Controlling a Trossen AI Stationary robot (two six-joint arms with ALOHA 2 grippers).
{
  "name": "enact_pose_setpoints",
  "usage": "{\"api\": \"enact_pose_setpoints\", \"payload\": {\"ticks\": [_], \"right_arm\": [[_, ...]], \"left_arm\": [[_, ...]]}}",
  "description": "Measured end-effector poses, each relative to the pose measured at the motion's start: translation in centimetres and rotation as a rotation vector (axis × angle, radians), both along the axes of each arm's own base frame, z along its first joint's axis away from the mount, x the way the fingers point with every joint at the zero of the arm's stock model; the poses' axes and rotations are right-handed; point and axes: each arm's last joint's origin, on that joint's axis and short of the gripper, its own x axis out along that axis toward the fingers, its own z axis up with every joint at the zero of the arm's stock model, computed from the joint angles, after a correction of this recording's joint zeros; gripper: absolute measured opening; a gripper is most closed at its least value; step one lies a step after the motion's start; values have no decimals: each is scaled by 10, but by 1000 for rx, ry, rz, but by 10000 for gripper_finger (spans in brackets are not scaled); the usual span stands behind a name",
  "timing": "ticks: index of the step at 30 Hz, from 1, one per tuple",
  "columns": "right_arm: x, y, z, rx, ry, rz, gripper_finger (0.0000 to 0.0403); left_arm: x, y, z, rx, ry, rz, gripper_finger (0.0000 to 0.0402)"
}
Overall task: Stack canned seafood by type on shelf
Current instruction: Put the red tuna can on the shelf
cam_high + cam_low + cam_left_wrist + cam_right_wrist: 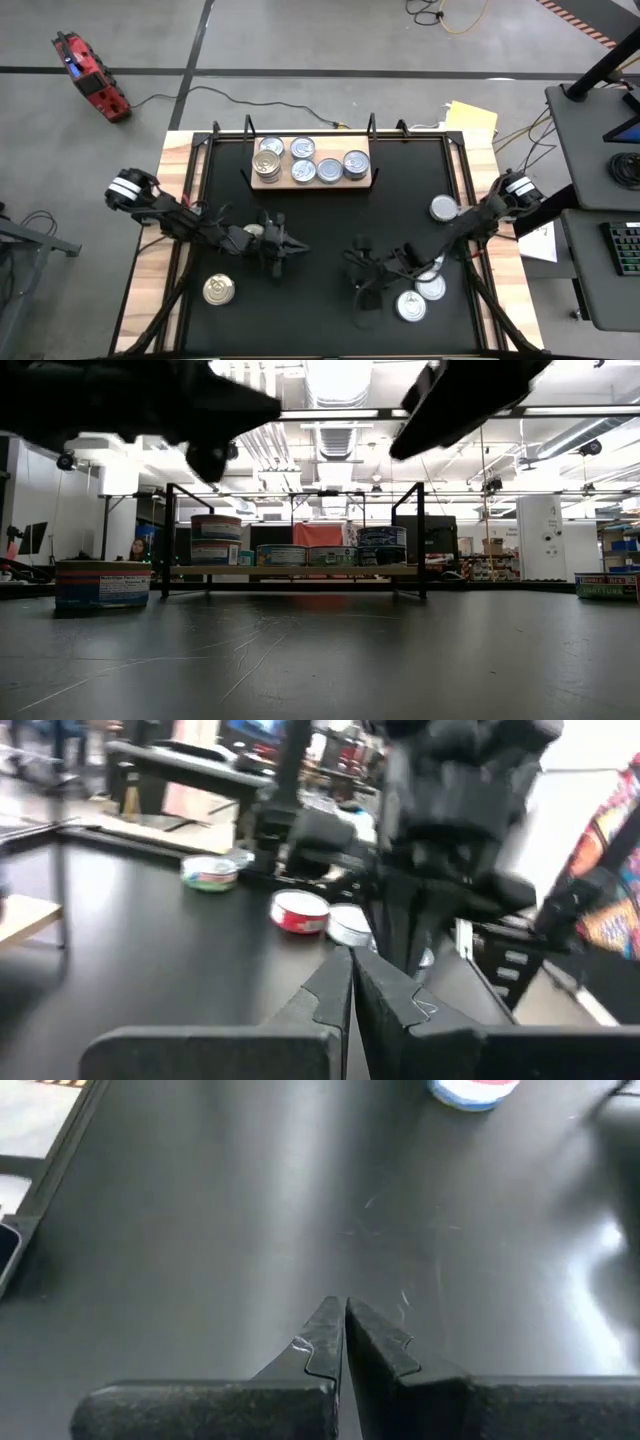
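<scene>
Worktop [320,215]: black, wood-edged.
Shelf [310,182]: at the far edge, carrying several cans [329,169].
Left gripper [290,246]: mid-worktop, jaws closed, empty.
Right gripper [357,262]: mid-worktop, jaws closed, empty.
Loose cans [219,290]: scattered on both sides.

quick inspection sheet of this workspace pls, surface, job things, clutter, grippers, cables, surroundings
surface: large black table top with light wooden edges, faint scratches.
job's things: flat light-brown wooden shelf board at the far edge carries several short round silver-topped tins; the low view shows its left end stacked two high. Loose tins: gold-topped tin near left, silver tin right, silver tins near right.
clutter: nothing seen.
grippers: left gripper shut, empty, above table's left-centre; right gripper shut, empty, above bare table near right-centre.
cables: black cable and yellow cord on the floor.
surroundings: red device on grey floor, side desk with keyboard.
</scene>
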Motion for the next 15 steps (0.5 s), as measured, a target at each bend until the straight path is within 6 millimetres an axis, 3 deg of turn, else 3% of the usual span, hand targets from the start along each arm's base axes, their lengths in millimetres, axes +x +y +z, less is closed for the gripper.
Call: {"api": "enact_pose_setpoints", "payload": {"ticks": [6,15], "right_arm": [[-29,12,18,-52,-19,-82,9],[-58,4,38,-51,-91,-66,9]], "left_arm": [[27,-12,8,127,-30,-61,0],[21,-6,23,215,-77,-43,0]]}}
